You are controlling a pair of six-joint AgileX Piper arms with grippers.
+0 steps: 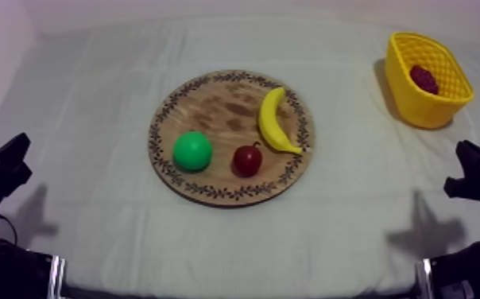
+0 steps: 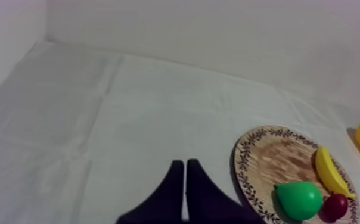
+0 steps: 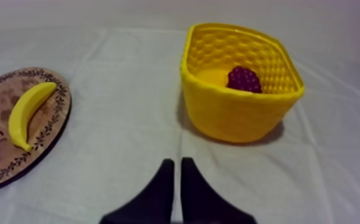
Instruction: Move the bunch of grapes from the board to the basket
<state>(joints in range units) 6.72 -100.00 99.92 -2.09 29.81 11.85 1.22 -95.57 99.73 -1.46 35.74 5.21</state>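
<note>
Already in yellow basket [image 1: 418, 107]: bunch of grapes [image 1: 423, 79] (left hand [image 2: 184, 162], right hand [image 3: 175, 161] each pressed together).

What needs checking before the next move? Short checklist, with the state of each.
1. Bunch of grapes inside the yellow basket: ok.
2. Wooden board holds just the banana, pear and small red fruit: ok.
3. Basket upright on the cloth, apart from the board: ok.
4. Left gripper shut on nothing, over bare cloth beside the board: ok.
5. Right gripper shut on nothing, in front of the basket and not touching it: ok.
6. Grapes settled on the basket floor rather than leaning on the wall: cannot tell.

The task looks done, so the next move is probably none.
</note>
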